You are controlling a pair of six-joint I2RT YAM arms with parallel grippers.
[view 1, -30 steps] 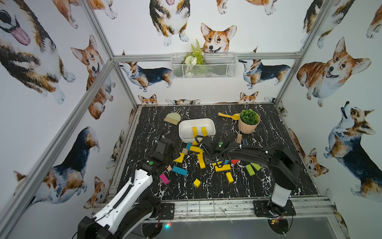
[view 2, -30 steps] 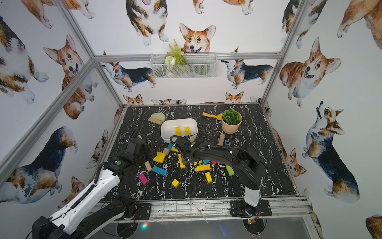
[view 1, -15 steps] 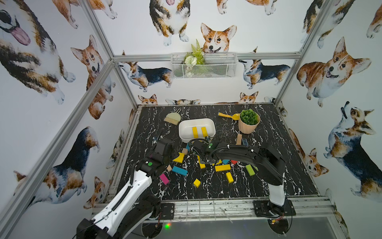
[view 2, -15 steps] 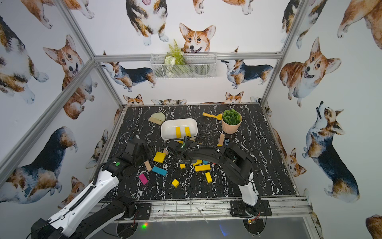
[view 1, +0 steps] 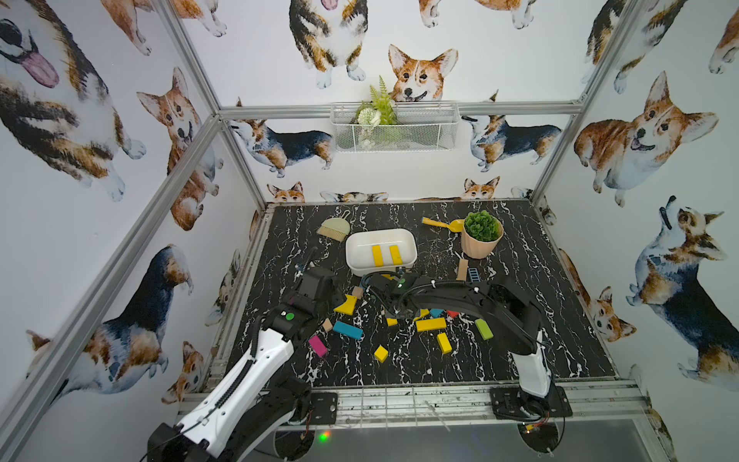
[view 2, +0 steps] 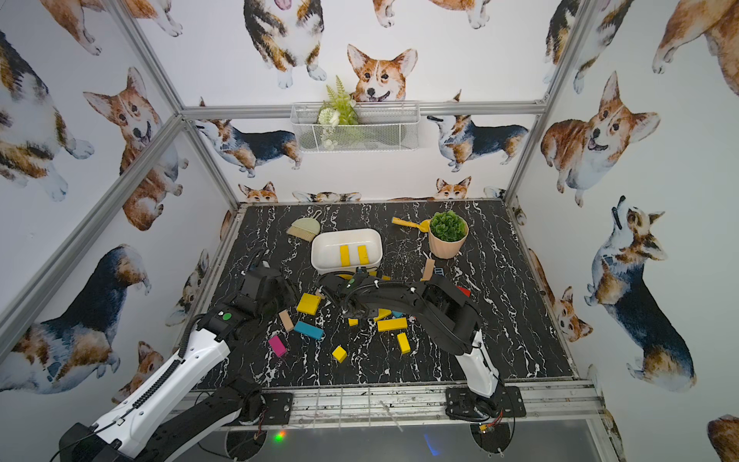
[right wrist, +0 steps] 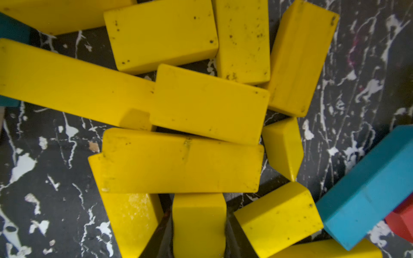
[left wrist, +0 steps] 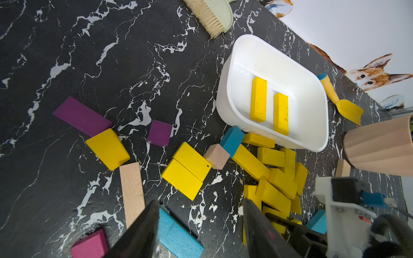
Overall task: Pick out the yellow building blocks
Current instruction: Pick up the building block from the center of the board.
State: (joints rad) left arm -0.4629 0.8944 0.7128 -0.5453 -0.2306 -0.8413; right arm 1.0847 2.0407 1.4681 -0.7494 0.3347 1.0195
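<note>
Right tool (right wrist: 197,234) clamped on yellow block (right wrist: 198,210), crowded by yellow bars (right wrist: 178,160); left tool (left wrist: 200,201) released.

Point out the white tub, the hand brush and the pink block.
white tub (view 1: 376,270): in a top view, front wall.
hand brush (view 1: 338,226): in a top view, green back.
pink block (view 1: 318,346): in a top view, top face.

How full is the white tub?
Almost empty. The white tub holds only two yellow bars, lying flat side by side on its bottom.
</note>
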